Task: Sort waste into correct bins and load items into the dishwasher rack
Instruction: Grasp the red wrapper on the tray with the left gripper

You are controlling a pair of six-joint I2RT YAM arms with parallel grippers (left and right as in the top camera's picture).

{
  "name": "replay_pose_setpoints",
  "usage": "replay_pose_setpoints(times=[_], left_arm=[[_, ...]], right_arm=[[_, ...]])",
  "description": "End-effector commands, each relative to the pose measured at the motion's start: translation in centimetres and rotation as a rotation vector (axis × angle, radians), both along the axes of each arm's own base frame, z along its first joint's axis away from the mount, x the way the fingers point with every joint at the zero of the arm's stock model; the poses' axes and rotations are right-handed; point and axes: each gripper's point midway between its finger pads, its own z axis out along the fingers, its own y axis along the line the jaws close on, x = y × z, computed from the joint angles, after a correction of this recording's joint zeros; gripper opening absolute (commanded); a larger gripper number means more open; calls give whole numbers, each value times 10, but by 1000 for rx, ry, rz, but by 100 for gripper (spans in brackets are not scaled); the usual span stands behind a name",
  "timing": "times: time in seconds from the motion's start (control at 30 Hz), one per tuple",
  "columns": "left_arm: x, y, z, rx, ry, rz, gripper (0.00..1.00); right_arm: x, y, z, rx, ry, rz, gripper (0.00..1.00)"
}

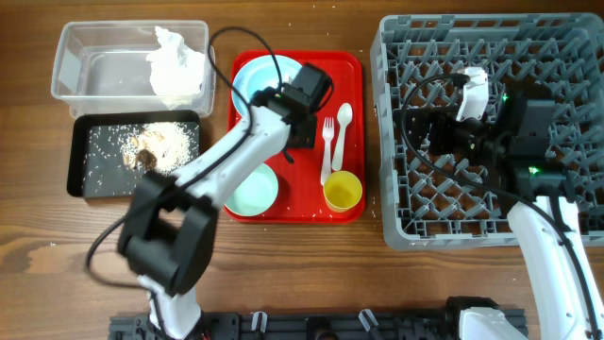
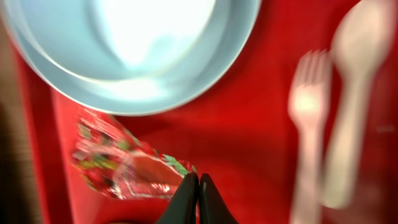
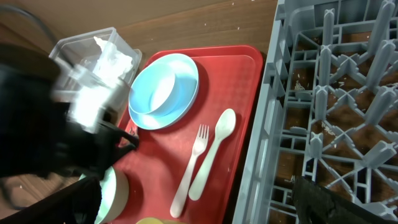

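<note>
My left gripper (image 1: pixel 288 151) (image 2: pixel 198 180) is low over the flat red serving tray, just below the pale blue plate (image 1: pixel 253 77) (image 2: pixel 124 50). Its fingers are shut on the right corner of the red snack wrapper (image 2: pixel 118 168). A bowl (image 3: pixel 155 93) sits in the plate. The second bowl (image 1: pixel 253 191), yellow cup (image 1: pixel 343 190), white fork (image 1: pixel 327 149) and spoon (image 1: pixel 343 127) lie on the tray. My right gripper (image 1: pixel 442 130) (image 3: pixel 205 205) is wide open and empty above the grey dishwasher rack (image 1: pixel 396 231). The napkin (image 1: pixel 175 61) lies in the clear tub (image 1: pixel 71 57). Food scraps (image 1: pixel 156 146) lie in the black tray (image 1: pixel 80 175).
The red serving tray (image 1: pixel 302 203) sits between the bins and the rack. Both arms' black cables loop above the tray and the rack. My left arm hides the wrapper in the overhead view. Rice grains are scattered in the black tray.
</note>
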Motion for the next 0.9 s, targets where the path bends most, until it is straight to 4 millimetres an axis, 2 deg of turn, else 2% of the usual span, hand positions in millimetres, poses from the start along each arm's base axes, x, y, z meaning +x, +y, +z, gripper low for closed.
replay_pose_setpoints(times=[0.0, 0.1, 0.23, 0.57, 0.87], left_arm=[[12, 5, 60, -74, -132, 26, 4], [15, 16, 82, -99, -177, 50, 4], [26, 42, 109, -130, -246, 109, 4], [73, 101, 142, -153, -416, 218, 4], [102, 121, 176, -138, -586, 190, 4]], right_arm=[[3, -3, 5, -6, -13, -11, 100], [3, -3, 5, -6, -13, -11, 100], [3, -3, 5, -7, -14, -11, 100], [3, -3, 5, -6, -14, -11, 100], [4, -3, 6, -7, -17, -11, 100]])
